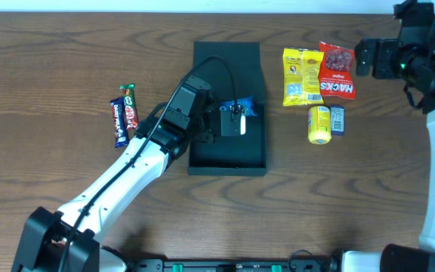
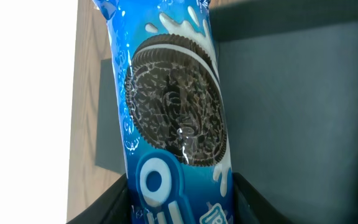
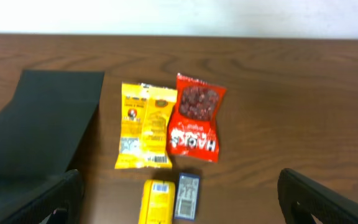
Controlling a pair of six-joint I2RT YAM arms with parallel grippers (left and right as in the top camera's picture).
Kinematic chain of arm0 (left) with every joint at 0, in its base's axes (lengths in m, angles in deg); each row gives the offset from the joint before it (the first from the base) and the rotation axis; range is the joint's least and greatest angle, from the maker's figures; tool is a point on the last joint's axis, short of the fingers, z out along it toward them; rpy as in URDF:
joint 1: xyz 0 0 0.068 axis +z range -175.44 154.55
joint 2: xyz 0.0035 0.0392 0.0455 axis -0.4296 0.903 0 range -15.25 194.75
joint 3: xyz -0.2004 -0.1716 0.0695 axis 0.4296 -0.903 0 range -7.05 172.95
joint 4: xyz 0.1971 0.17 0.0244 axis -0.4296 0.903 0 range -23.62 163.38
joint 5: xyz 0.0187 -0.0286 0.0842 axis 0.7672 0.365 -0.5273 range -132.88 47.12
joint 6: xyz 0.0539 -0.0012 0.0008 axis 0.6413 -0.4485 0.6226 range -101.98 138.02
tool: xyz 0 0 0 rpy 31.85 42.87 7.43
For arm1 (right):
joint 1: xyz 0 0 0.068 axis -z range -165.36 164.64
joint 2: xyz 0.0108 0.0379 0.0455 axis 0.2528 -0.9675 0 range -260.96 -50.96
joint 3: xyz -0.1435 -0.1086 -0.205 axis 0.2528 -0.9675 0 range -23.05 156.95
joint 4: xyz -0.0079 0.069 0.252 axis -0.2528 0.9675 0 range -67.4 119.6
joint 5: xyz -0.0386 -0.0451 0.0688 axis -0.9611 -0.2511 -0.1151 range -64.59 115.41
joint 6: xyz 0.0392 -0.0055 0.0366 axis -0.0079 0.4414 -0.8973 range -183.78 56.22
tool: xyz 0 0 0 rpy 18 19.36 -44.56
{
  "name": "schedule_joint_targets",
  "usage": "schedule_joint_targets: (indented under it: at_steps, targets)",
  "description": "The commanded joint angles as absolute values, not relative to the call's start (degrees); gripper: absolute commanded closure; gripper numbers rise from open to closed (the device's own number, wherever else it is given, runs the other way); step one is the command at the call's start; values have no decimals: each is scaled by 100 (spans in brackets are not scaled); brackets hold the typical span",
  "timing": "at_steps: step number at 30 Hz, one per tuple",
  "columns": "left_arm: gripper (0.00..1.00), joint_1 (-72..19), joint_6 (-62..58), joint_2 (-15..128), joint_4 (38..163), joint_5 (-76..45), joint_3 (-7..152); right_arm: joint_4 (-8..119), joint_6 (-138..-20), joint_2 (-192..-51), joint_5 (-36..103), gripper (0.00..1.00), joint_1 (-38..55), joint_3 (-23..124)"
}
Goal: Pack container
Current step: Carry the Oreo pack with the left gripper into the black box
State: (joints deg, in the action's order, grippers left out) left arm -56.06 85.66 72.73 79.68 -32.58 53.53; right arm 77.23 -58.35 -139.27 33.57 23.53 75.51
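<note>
The left hand [image 2: 180,200] is clamped on a blue Oreo packet [image 2: 169,112], a dark finger on either side of it, right over the open container [image 1: 229,157]. That box sits mid-table [image 1: 51,60] with its flap lid [image 1: 226,59] laid back flat. The right hand [image 3: 179,186] hangs wide open with nothing in it, off at the far right. By the box lie a yellow packet [image 1: 301,75], a red Hacks bag [image 1: 337,72] and a small yellow pack [image 1: 319,125]; two chocolate bars [image 1: 124,115] lie on its other side
</note>
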Motion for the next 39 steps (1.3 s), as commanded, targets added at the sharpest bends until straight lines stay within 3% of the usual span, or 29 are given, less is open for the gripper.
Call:
schedule_joint_targets:
  at_steps: [1, 10, 35, 36, 37, 38, 39]
  targets:
    - [94, -5654, 9025, 7332, 7963, -3376, 5543, 7817, -5905, -13818, 3384, 1, 2405, 7540]
    - [94, -6150, 9455, 7782, 7939, -3262, 5536, 8049, -5905, -13818, 3384, 1, 2399, 7540]
    - [94, -6097, 9147, 8477, 7347, -3409, 5536, 8068, -5905, -13818, 3386, 1, 2399, 7540]
    - [83, -6097, 9066, 8477, 7343, -3406, 5536, 8068, -5905, -13818, 3386, 1, 2399, 7540]
    - [66, -6097, 9007, 8477, 7341, -3409, 5536, 8066, -5905, -13818, 3386, 1, 2399, 7540]
    - [57, -6097, 8970, 8477, 7334, -3409, 5536, 8066, -5905, -13818, 3386, 1, 2399, 7540]
    - [29, -6100, 8957, 8477, 7336, -3409, 5536, 8064, -5905, -13818, 3386, 1, 2399, 7540]
